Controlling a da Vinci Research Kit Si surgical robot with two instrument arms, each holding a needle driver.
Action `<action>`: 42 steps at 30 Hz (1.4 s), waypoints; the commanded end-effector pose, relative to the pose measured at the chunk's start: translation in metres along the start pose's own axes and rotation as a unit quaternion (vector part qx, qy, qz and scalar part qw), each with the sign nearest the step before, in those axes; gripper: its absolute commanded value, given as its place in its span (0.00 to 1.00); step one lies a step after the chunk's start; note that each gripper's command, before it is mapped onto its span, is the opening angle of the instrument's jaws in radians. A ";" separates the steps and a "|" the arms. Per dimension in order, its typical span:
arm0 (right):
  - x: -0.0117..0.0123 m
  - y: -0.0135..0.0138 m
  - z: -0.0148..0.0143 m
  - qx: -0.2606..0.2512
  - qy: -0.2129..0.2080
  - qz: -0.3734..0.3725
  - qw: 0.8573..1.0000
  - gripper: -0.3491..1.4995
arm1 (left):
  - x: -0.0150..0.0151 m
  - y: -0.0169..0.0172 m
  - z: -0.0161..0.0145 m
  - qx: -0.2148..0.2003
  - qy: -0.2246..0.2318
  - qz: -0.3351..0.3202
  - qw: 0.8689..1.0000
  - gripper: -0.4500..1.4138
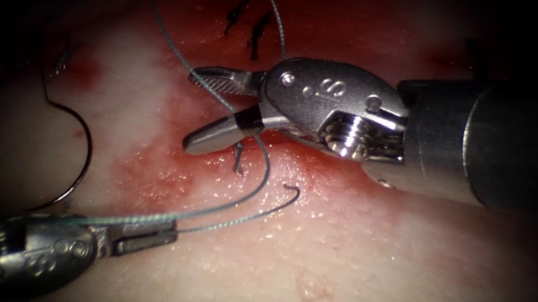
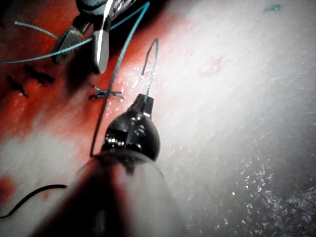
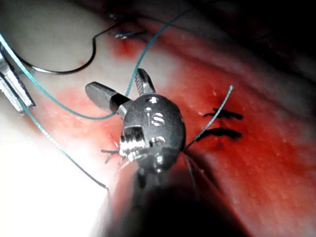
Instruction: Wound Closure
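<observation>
My right tool (image 1: 209, 111) comes in over the cut with its jaws open, and a strand of green thread (image 1: 265, 171) runs between them; the right wrist view shows the same open jaws (image 3: 121, 88). At the lower left my left tool (image 1: 147, 237) is shut on the thread, which runs to the right and bends into the skin. In the left wrist view its shut jaws (image 2: 144, 102) grip that strand. The curved needle (image 1: 81, 148) lies loose on the tissue (image 1: 350, 271) left of the cut, held by neither tool.
Two dark finished stitches (image 1: 249, 25) cross the cut above the right tool, and a small knot (image 1: 238, 159) sits just below its lower jaw. Red fluid (image 1: 157, 171) stains the tissue around the cut. A free thread end (image 1: 274, 11) rises behind the right tool.
</observation>
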 end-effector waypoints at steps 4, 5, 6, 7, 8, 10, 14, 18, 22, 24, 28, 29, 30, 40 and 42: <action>0.0014 0.0027 -0.0021 -0.056 0.020 -0.006 0.998 0.99 | -0.0010 0.0008 0.0009 -0.007 -0.009 -0.009 1.000 0.00; 0.0016 0.0030 -0.0027 -0.067 0.031 -0.005 0.997 0.99 | -0.0012 0.0010 0.0009 -0.007 -0.010 -0.010 1.000 0.00; 0.0017 0.0034 -0.0034 -0.078 0.044 -0.001 0.996 0.99 | -0.0014 0.0012 0.0010 -0.007 -0.011 -0.009 1.000 0.00; 0.0017 0.0036 -0.0038 -0.087 0.054 0.002 0.995 0.99 | -0.0016 0.0014 0.0011 -0.009 -0.014 -0.011 1.000 0.00; 0.0017 0.0038 -0.0043 -0.091 0.064 0.012 0.994 0.99 | -0.0018 0.0016 0.0013 -0.010 -0.017 -0.012 1.000 0.00; 0.0016 0.0043 -0.0052 -0.087 0.090 0.067 0.990 0.99 | -0.0022 0.0019 0.0015 -0.010 -0.019 -0.013 1.000 0.00; 0.0013 0.0052 -0.0064 -0.070 0.112 0.121 0.984 0.99 | -0.0030 0.0023 0.0019 -0.012 -0.024 -0.017 0.999 0.00; 0.0010 0.0058 -0.0072 -0.035 0.147 0.220 0.964 0.99 | -0.0037 0.0027 0.0020 -0.014 -0.027 -0.016 0.999 0.00; 0.0011 0.0056 -0.0073 -0.012 0.157 0.266 0.951 0.99 | -0.0041 0.0028 0.0022 -0.014 -0.028 -0.017 0.999 0.00; 0.0012 0.0055 -0.0073 0.004 0.159 0.290 0.944 0.99 | -0.0043 0.0029 0.0022 -0.012 -0.029 -0.019 0.999 0.00; 0.0010 0.0048 -0.0075 0.049 0.144 0.308 0.939 0.99 | -0.0050 0.0031 0.0020 -0.014 -0.030 -0.021 0.999 0.00; 0.0008 0.0046 -0.0075 0.067 0.125 0.305 0.942 0.99 | -0.0052 0.0031 0.0019 -0.015 -0.030 -0.023 0.999 0.00; 0.0006 0.0042 -0.0077 0.094 0.094 0.308 0.942 0.99 | -0.0054 0.0031 0.0017 -0.016 -0.029 -0.022 0.999 0.00; -0.0009 0.0025 -0.0110 0.263 -0.021 0.510 0.819 0.99 | -0.0064 0.0031 0.0010 -0.019 -0.027 -0.029 0.999 0.00; -0.0009 0.0028 -0.0118 0.255 0.000 0.555 0.792 0.99 | -0.0064 0.0031 0.0011 -0.018 -0.027 -0.029 0.999 0.00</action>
